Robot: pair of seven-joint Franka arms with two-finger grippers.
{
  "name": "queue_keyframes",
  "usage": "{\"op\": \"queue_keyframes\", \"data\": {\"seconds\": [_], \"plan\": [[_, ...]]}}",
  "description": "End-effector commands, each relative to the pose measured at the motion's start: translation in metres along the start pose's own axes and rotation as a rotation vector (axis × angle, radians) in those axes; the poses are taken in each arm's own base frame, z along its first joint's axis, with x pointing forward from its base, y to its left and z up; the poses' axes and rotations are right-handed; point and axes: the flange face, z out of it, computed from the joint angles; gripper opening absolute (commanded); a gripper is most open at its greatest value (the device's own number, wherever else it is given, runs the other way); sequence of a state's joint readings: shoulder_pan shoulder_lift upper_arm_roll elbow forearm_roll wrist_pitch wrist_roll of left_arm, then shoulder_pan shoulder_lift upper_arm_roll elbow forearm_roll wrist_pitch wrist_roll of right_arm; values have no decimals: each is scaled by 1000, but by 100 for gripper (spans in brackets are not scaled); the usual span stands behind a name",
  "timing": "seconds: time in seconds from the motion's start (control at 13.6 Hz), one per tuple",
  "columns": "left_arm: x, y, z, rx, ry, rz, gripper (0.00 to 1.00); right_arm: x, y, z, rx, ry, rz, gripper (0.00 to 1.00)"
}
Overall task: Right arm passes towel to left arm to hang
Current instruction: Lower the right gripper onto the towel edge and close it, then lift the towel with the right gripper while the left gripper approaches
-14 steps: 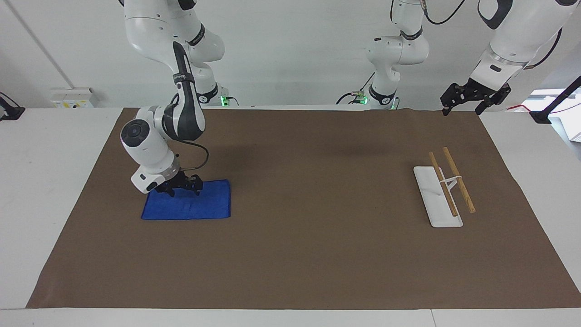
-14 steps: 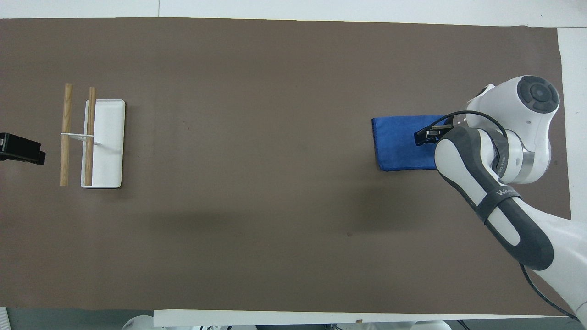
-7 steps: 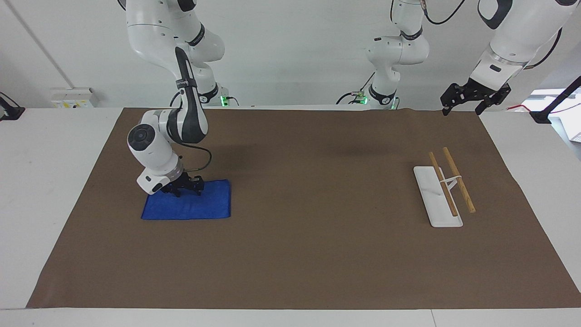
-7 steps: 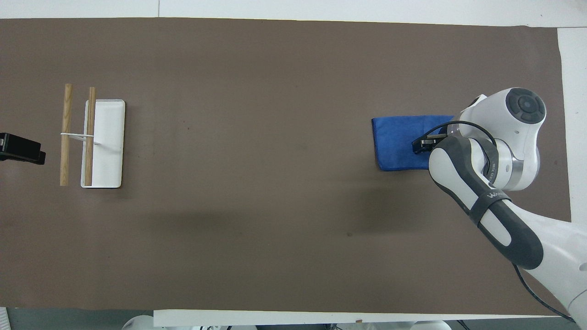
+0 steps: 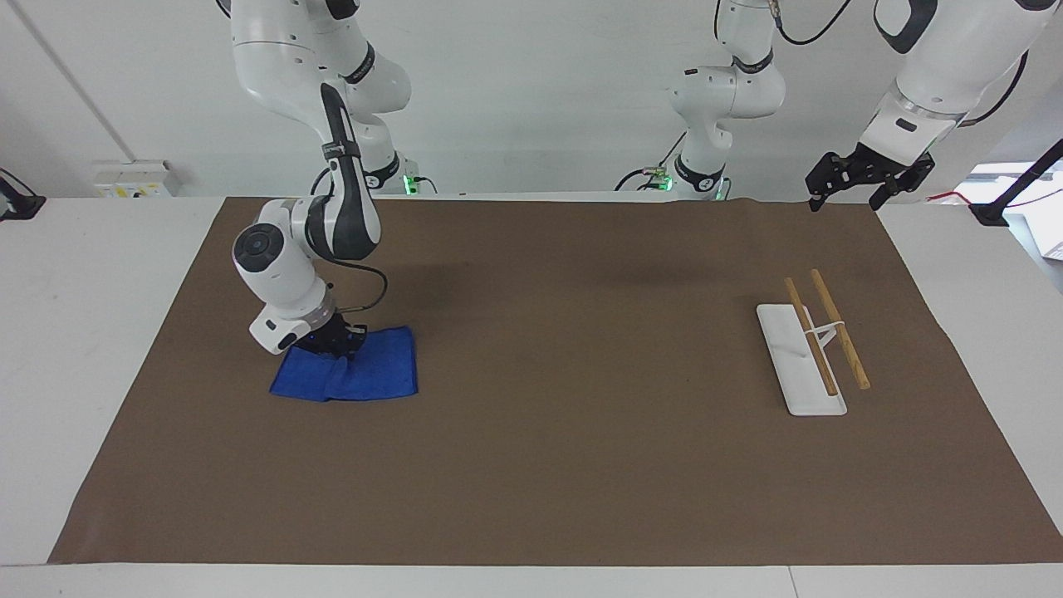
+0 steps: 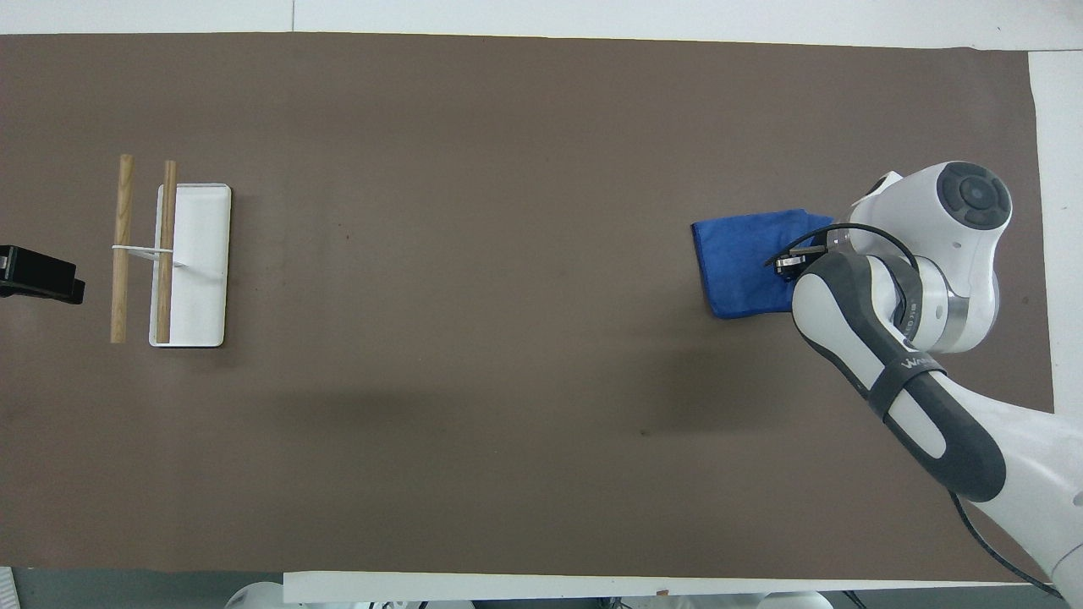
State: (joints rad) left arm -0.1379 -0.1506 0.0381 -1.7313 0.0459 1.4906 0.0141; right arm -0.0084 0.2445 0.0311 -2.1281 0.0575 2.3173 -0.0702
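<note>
The blue towel (image 5: 357, 374) lies on the brown mat at the right arm's end of the table, bunched and creased around its middle. It also shows in the overhead view (image 6: 740, 262). My right gripper (image 5: 334, 345) is down on the towel's middle, its fingers shut on a pinch of the cloth; in the overhead view (image 6: 787, 264) the arm hides part of the towel. My left gripper (image 5: 859, 176) waits in the air over the mat's edge at the left arm's end; in the overhead view (image 6: 38, 275) only its tip shows.
A white rack base (image 5: 793, 365) with two wooden bars (image 5: 839, 328) stands at the left arm's end of the table, also in the overhead view (image 6: 203, 262). The brown mat (image 5: 581, 415) covers most of the table.
My right gripper has closed on the towel's middle. The towel, flat before, is now bunched and pulled in at its middle. The left arm has not moved.
</note>
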Motion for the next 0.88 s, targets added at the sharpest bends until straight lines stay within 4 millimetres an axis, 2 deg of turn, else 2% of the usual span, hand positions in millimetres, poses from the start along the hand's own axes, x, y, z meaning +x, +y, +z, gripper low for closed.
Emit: {"op": "queue_keyframes", "data": {"seconds": [0.0, 0.07, 0.22, 0.37, 0.51, 0.59, 0.74, 0.81], "plan": [[-8, -3, -4, -2, -13, -21, 100, 4, -3, -9, 8, -33, -30, 0], [-12, -6, -4, -4, -22, -27, 100, 12, -11, -28, 14, -56, -39, 0], [-11, -19, -8, -11, -3, -55, 100, 25, -45, -78, 30, -79, -69, 0], [-9, -19, -9, -11, 19, -98, 100, 34, -96, -123, 122, -75, 12, 0], [-2, -5, -5, -9, 38, -189, 100, 37, -147, -146, 245, -67, 152, 0], [1, 7, 1, -7, 38, -205, 100, 37, -171, -151, 318, -82, 245, 0], [11, 58, 26, -10, 64, -291, 100, 36, -219, -160, 500, -104, 468, 0], [16, 87, 42, -18, 88, -349, 100, 31, -251, -162, 556, -117, 558, 0]]}}
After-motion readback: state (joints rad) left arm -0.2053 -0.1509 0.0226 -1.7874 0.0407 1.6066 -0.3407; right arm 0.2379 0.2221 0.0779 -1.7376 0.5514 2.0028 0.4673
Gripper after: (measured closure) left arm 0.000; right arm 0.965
